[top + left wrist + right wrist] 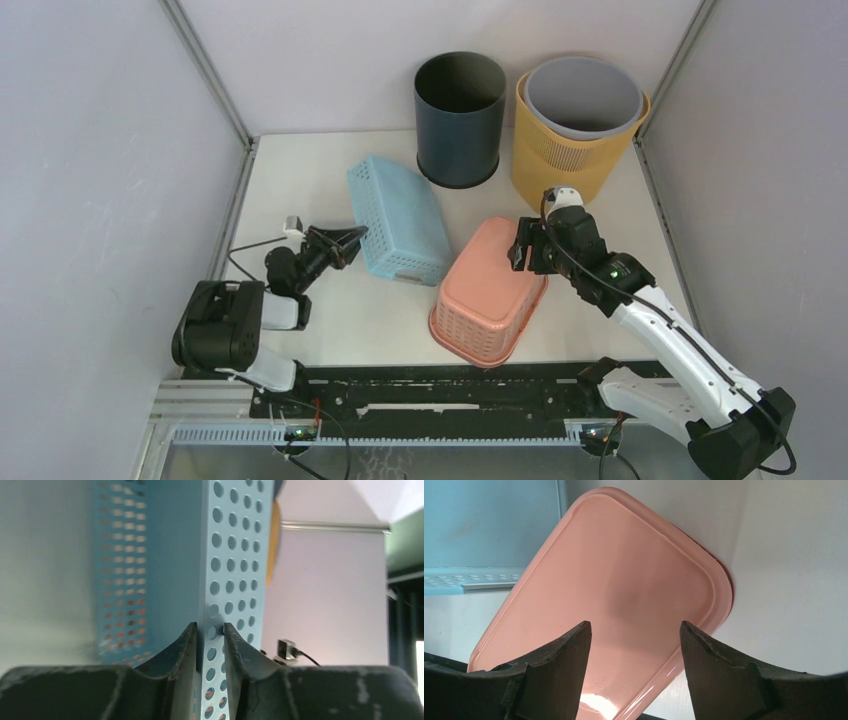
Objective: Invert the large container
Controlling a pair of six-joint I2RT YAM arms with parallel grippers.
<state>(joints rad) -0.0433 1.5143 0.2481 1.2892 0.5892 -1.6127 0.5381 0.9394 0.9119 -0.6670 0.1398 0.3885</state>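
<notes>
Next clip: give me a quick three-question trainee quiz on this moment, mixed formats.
1. True or false: the left gripper is shut on a wall of the blue basket.
2. Pick one. The right gripper, at the pink basket, is: A) shut on its rim; B) open over its base; C) underneath it.
3. Fill in: the grey bin sits nested in a ___ bin.

Key: 1 true. 2 B. 3 yellow; it is the yellow bin at the back right.
</notes>
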